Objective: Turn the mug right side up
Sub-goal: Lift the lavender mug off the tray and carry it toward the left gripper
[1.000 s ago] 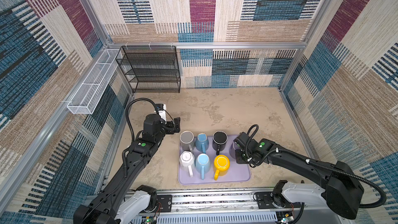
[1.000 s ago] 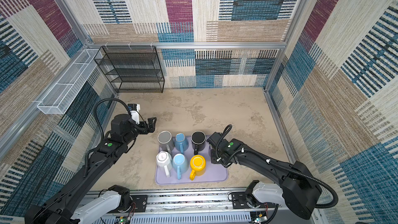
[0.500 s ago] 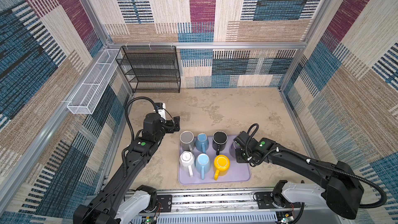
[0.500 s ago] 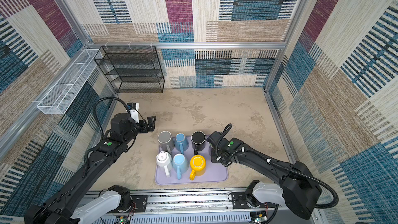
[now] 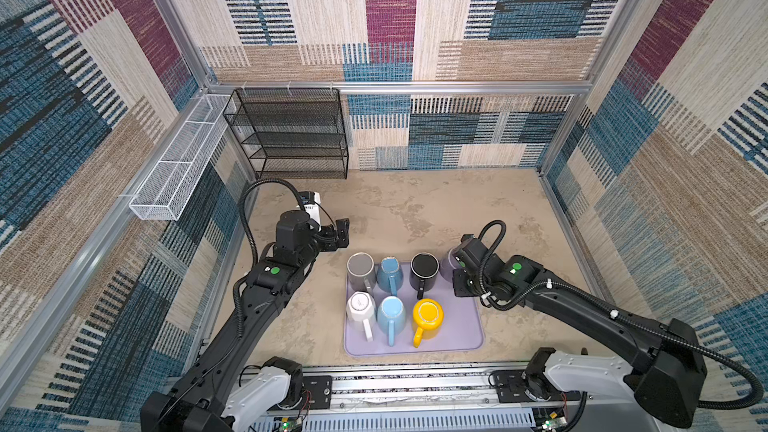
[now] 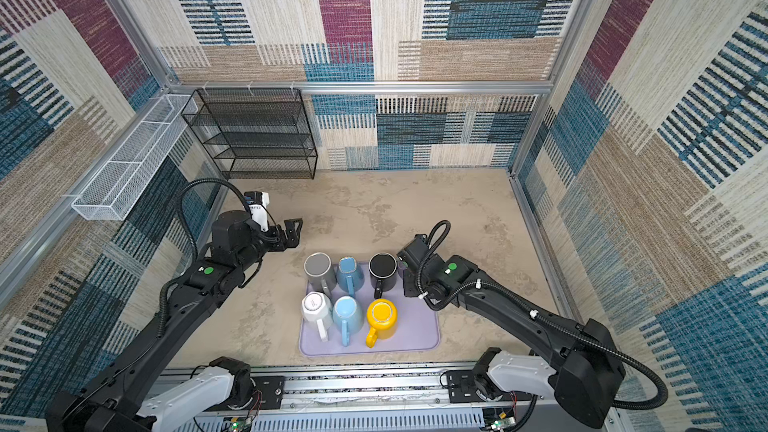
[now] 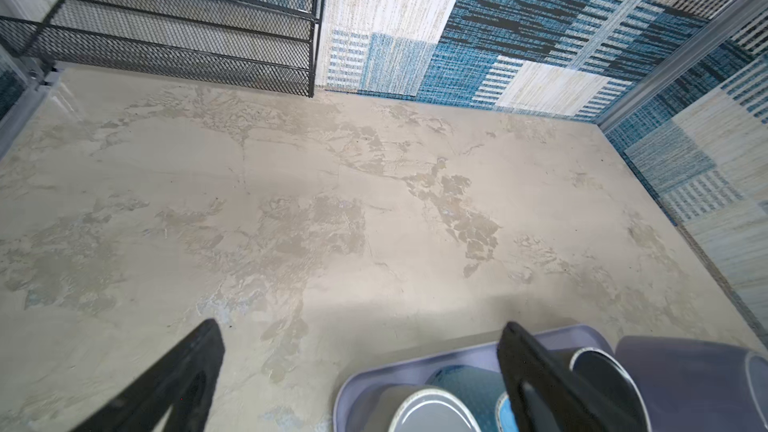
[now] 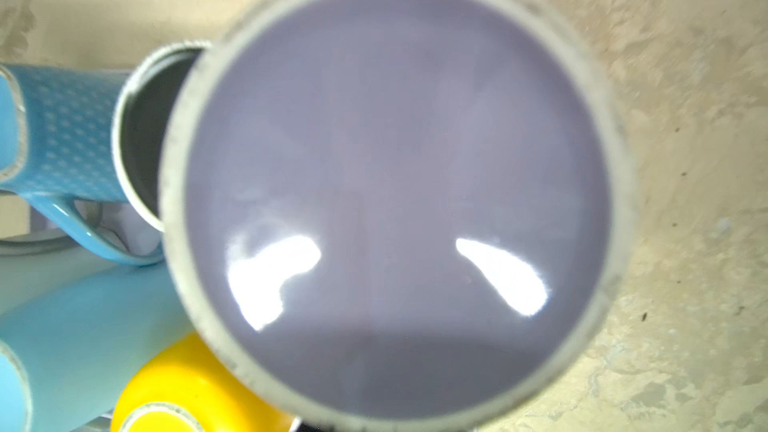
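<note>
A lilac mug [image 8: 395, 184] fills the right wrist view, its unglazed foot ring and glossy base facing the camera. In both top views only a sliver of this mug [image 5: 446, 261] [image 6: 401, 268] shows at the tray's far right corner, beside the black mug. My right gripper [image 5: 456, 273] is shut on it, with the fingers hidden behind the mug and under the wrist. In the left wrist view the lilac mug [image 7: 690, 384] looks tilted. My left gripper [image 5: 341, 234] [image 7: 360, 326] hangs open and empty over the bare table, left of the tray.
A lilac tray [image 5: 465, 334] near the front holds several mugs, bases up: grey [image 5: 360, 270], dotted blue [image 5: 389, 274], black [image 5: 424, 270], white [image 5: 360, 305], light blue [image 5: 392, 311], yellow [image 5: 428, 313]. A black mesh shelf [image 5: 291, 135] and a white wire basket [image 5: 183, 160] stand back left.
</note>
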